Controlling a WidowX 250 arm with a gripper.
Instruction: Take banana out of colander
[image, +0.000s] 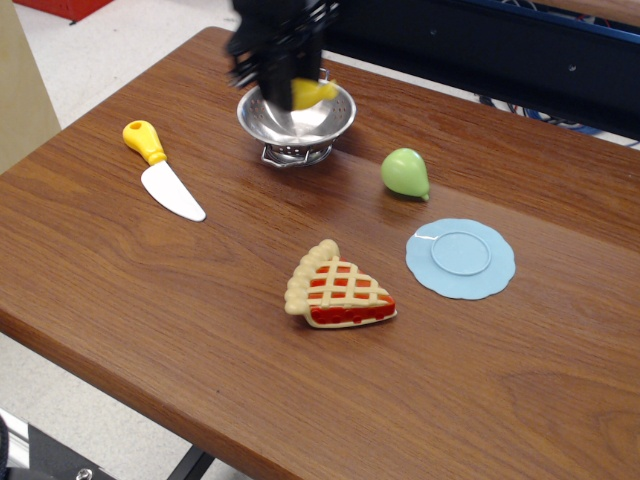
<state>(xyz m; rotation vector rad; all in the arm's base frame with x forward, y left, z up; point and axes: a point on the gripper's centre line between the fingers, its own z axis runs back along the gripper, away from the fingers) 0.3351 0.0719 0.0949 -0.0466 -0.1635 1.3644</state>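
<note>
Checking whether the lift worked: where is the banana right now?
The banana is held in the blurred gripper, raised over the colander near the table's far edge, left of the green pear.

single view, high front angle, looking down across table (150, 300)
</note>
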